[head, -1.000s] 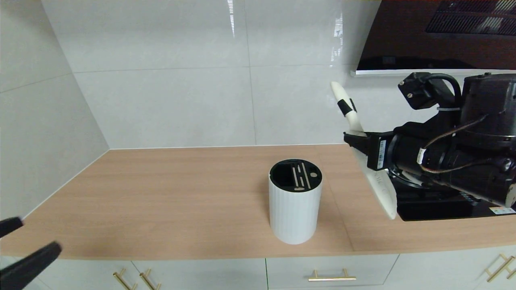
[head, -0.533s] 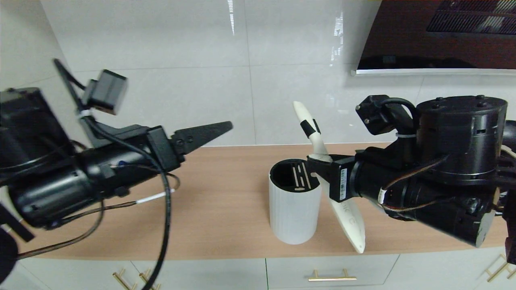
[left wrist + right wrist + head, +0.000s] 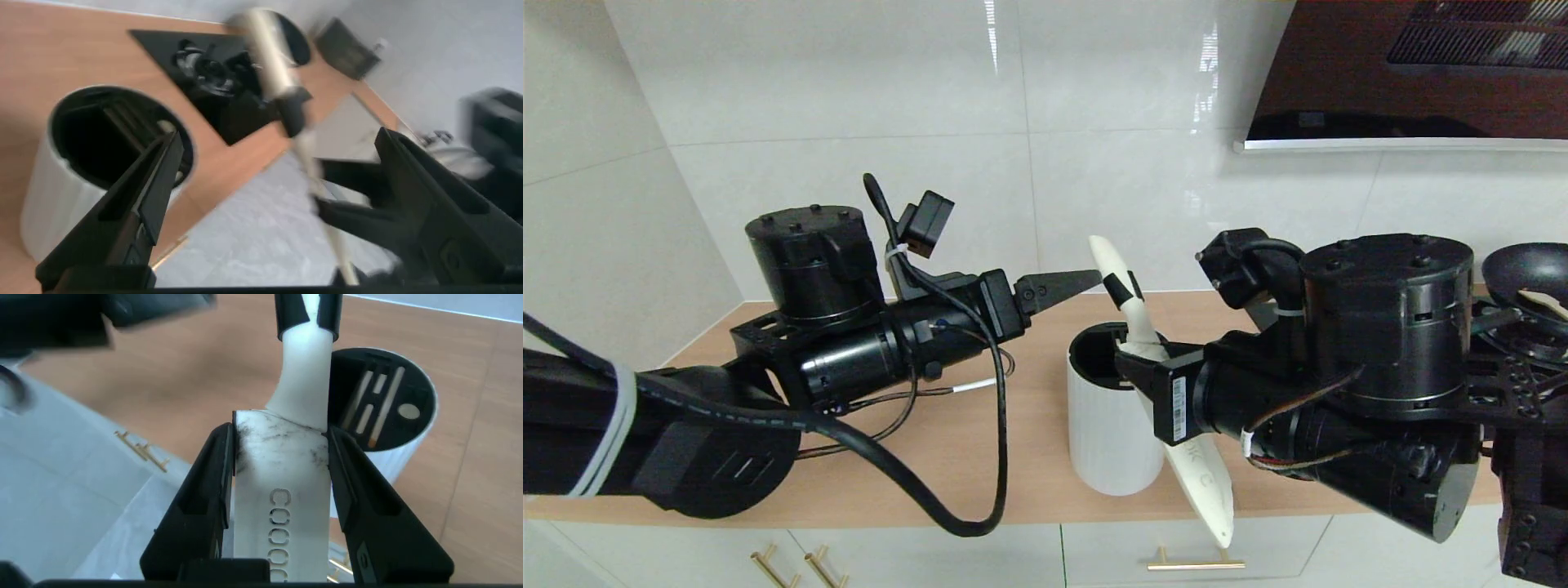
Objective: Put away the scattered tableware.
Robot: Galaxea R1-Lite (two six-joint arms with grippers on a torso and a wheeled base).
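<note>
your right gripper (image 3: 1147,367) is clamped on the white spatula (image 3: 1202,480), fingers pressed to either side of it where the handle widens into the blade; the right wrist view shows that grip plainly, right gripper (image 3: 282,437) around the spatula (image 3: 286,469). the spatula is tilted, with the handle end and its black band up toward the tiled wall and the blade hanging down across the front of the white ribbed holder (image 3: 1107,441), its tip showing in front of the drawer fronts below the counter edge. it is held in the air, not in the holder

the holder stands upright on the wooden counter (image 3: 1029,457), near the front edge, its black slotted insert open at the top (in the right wrist view you can see its pale slots, with no utensils in them)

your left gripper (image 3: 1062,287) hangs level above the counter, just beside the banded part of the handle, pointing at it. its fingers are spread wide: in the left wrist view the left gripper (image 3: 278,155) frames the spatula (image 3: 278,73) between them, with the holder (image 3: 49,196) off to one side and the black cooktop (image 3: 204,65) behind. i cannot tell whether a fingertip touches the handle
</note>
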